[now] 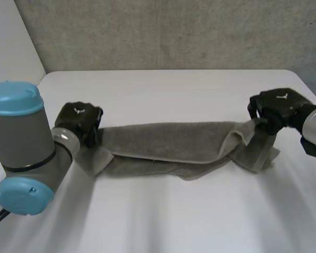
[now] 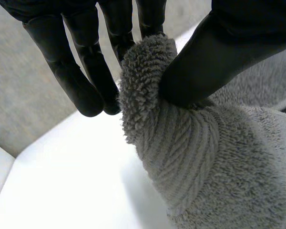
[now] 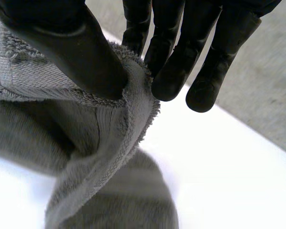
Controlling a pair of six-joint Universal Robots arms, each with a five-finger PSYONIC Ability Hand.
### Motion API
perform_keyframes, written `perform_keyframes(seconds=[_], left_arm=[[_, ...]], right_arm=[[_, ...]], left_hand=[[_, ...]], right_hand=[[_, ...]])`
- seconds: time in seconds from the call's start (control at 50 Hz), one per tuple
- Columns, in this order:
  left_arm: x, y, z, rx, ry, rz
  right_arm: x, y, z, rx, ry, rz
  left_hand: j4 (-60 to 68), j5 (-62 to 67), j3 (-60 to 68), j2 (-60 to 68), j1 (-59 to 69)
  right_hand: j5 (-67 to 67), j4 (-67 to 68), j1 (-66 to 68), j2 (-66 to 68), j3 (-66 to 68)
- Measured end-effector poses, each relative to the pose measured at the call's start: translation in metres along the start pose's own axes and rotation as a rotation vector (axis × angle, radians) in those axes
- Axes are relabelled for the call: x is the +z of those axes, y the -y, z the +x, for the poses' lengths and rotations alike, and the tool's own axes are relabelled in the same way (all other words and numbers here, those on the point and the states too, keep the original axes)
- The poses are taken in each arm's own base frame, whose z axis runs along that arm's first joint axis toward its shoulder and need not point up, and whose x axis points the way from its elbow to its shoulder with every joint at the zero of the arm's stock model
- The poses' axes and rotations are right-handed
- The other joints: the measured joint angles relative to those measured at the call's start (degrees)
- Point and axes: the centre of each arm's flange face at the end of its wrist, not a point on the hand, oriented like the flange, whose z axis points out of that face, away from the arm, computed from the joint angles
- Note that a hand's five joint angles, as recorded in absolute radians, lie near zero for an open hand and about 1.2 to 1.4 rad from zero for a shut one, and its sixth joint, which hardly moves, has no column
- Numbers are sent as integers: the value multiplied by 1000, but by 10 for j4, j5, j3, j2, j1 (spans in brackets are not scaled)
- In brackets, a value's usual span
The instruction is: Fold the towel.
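A grey towel [image 1: 174,145] lies stretched in a long band across the middle of the white table [image 1: 168,89], folded lengthwise. My left hand [image 1: 80,122] holds its left end: in the left wrist view the thumb [image 2: 214,57] pinches a bunched corner of towel [image 2: 148,81] against the fingers [image 2: 93,71]. My right hand [image 1: 276,109] holds the right end, lifted slightly. In the right wrist view its thumb [image 3: 76,52] presses the towel edge [image 3: 133,95] against the fingers [image 3: 171,62], and the cloth hangs down below.
The table's far edge [image 1: 168,71] meets a grey wall. My left arm's grey and light-blue joints [image 1: 21,147] stand at the near left. Bare tabletop lies in front of the towel.
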Motion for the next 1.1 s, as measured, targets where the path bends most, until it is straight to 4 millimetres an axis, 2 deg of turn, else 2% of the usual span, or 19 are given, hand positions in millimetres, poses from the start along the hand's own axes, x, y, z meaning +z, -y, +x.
perform_keyframes(seconds=[0.12,0.16,0.22,0.28,0.3,0.32,0.34,0.4,0.44,0.5,0.54,0.62,0.68,0.7,0.78,0.82,0.9,0.98,1.1], left_arm=[[16,-14,4,43,-19,-19],[24,-9,3,51,-14,2],[38,9,-2,59,3,71],[49,52,-13,49,34,221],[50,75,-19,40,49,302],[50,88,-22,34,58,348],[48,109,-27,22,71,421],[32,169,-43,-32,107,639],[18,198,-52,-78,121,749],[-5,231,-64,-163,117,875],[-13,236,-67,-205,101,896],[-16,220,-65,-271,55,821],[-9,179,-58,-290,24,667],[-7,171,-57,-290,20,640],[0,111,-47,-283,-17,463],[1,91,-42,-278,-34,415],[1,35,-24,-245,-96,310],[-1,-4,-7,-173,-144,247],[-2,-37,7,-36,-175,184]], right_arm=[[17,-11,1,-17,17,-26],[24,-9,4,-17,10,-7],[38,8,12,-12,-25,89],[50,41,21,-3,-70,279],[52,56,24,1,-86,367],[53,64,25,3,-93,413],[51,84,30,8,-111,525],[32,135,40,29,-137,800],[16,160,44,52,-133,924],[-5,182,48,104,-99,1036],[-10,185,50,127,-79,1042],[-8,169,50,152,-8,946],[3,139,44,136,63,806],[4,135,43,133,71,786],[15,86,40,110,115,617],[18,74,39,107,118,579],[26,23,30,119,131,433],[30,-14,20,141,140,319],[29,-42,23,174,111,212]], left_hand=[[1,0,-2,0,0],[1,0,-2,0,0],[1,0,0,0,0],[5,1,5,0,4],[5,2,7,0,5],[5,2,7,0,5],[5,3,9,0,5],[11,6,13,3,5],[12,7,13,5,5],[12,8,13,8,5],[12,10,13,11,5],[12,11,13,11,5],[12,11,13,11,5],[12,11,13,11,5],[12,11,13,11,5],[12,11,13,11,5],[12,11,13,11,5],[12,11,13,11,5],[12,11,13,11,5]], right_hand=[[0,0,0,0,0],[0,0,0,0,0],[0,0,0,0,0],[0,0,0,0,0],[0,0,0,0,0],[0,0,0,0,0],[0,0,0,0,0],[0,0,1,0,0],[0,0,1,0,0],[0,0,1,0,0],[0,0,1,0,0],[0,0,1,0,0],[0,0,1,0,0],[0,0,2,0,0],[0,0,2,0,0],[0,0,2,0,0],[0,0,2,0,0],[0,0,2,0,0],[0,0,2,0,0]])
